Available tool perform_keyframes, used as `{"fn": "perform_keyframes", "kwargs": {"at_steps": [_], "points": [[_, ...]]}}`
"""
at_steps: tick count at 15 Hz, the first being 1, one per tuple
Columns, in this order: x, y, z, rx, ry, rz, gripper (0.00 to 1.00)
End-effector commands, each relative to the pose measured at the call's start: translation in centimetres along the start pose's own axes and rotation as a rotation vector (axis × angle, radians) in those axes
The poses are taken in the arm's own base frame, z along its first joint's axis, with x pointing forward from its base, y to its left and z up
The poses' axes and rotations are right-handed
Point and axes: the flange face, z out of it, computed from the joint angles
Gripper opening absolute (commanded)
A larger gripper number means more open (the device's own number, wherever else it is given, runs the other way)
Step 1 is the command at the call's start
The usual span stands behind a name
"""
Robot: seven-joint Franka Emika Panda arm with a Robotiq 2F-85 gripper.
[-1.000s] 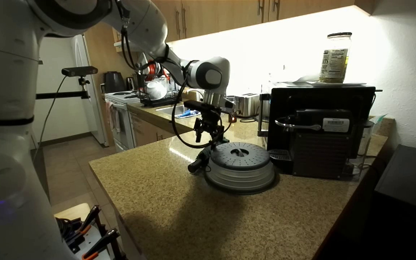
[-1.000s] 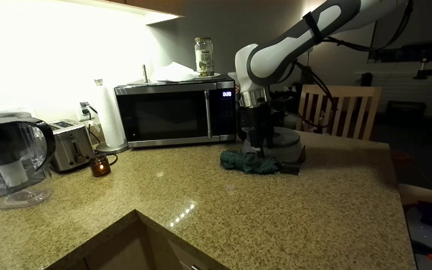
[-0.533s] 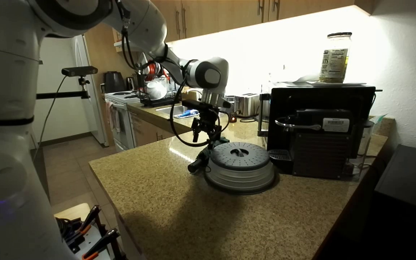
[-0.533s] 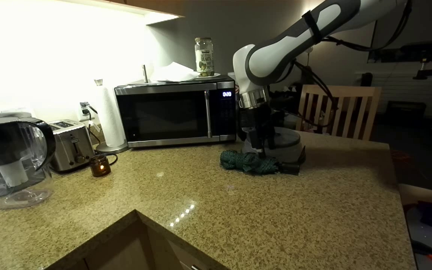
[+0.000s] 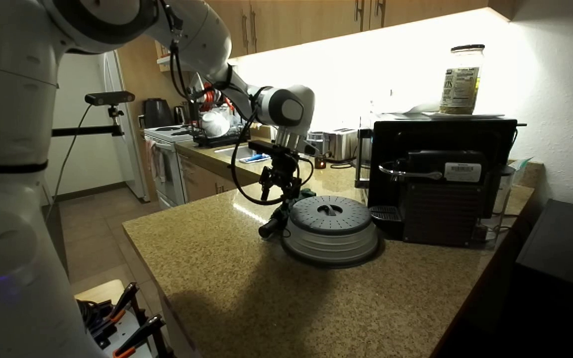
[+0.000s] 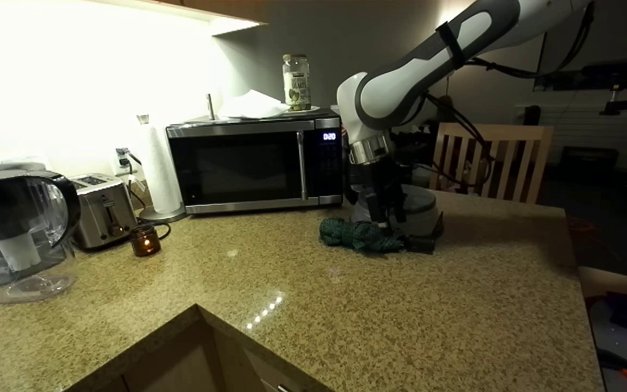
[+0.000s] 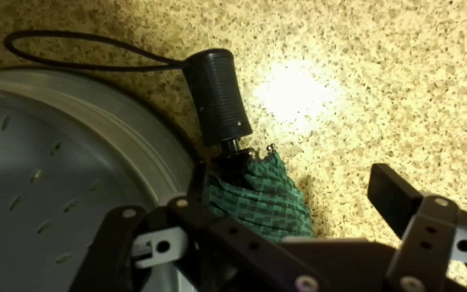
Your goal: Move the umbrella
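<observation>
The umbrella (image 7: 266, 194) is a folded green checked bundle with a black ribbed handle and a wrist loop. It lies on the counter, close beside the round grey domed disc (image 7: 75, 170). In an exterior view its green part (image 6: 354, 235) shows in front of the disc; in an exterior view its black handle (image 5: 269, 227) sticks out left of the disc. My gripper (image 7: 296, 186) is open over the umbrella. The left finger is at the umbrella's disc side, the right finger is over bare counter, with a gap to the umbrella. The umbrella's far end is hidden behind the gripper.
A microwave (image 6: 248, 169) and a black coffee machine (image 5: 440, 199) stand behind the disc. A jar (image 6: 296, 84) stands on the microwave. A lit candle (image 6: 145, 240), toaster (image 6: 104, 212), paper towel roll (image 6: 160, 169) and water pitcher (image 6: 17, 234) stand further along the counter.
The wrist has tilted and sunk slightly, and the gripper has shifted a little over the umbrella. The umbrella and the disc have not moved.
</observation>
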Motion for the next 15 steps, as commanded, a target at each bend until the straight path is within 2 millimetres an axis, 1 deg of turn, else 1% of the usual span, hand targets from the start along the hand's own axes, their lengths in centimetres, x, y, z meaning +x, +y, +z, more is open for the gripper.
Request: {"fn": "perform_keyframes", "kwargs": {"at_steps": [1, 10, 13, 14, 15], "points": [[-0.3, 0.2, 0.7, 0.013, -0.023, 0.046, 1.00], [0.4, 0.8, 2.7, 0.001, -0.050, 0.105, 1.00], [0.4, 1.1, 2.9, -0.001, -0.053, 0.139, 1.00], [0.4, 1.3, 3.0, -0.001, -0.054, 0.150, 0.98], [0.3, 1.4, 3.1, -0.001, -0.056, 0.158, 0.74]]}}
